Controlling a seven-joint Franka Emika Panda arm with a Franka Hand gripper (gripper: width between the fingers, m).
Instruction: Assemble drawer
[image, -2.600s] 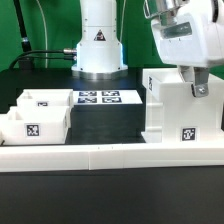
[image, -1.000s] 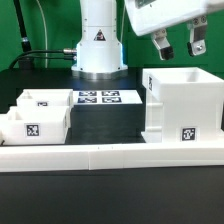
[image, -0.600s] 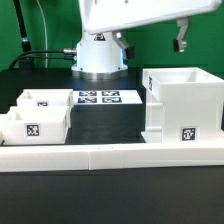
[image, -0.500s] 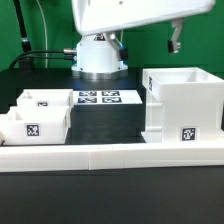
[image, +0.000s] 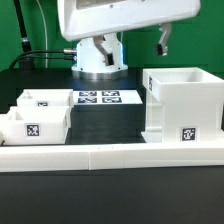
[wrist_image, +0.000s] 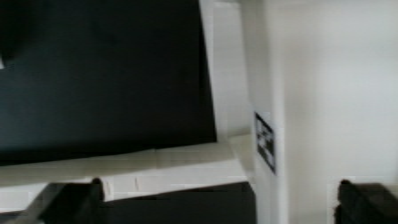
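Close beside the one drawer casing (image: 185, 105), at about the height of its rim: gripper (wrist_image: 217, 200), fingers spread wide (empty). At the exterior view's left, two small trays (image: 30, 128), touching; bare table (image: 108, 125) between.

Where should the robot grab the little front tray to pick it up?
Probably by a thin side wall of the front tray, coming straight down from above: it sits upright, open on top, so the wall's edge is free to pinch on both faces.

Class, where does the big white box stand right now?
In the exterior view the big white box stands at that view's right, just behind the long low rail, right of the marker board.
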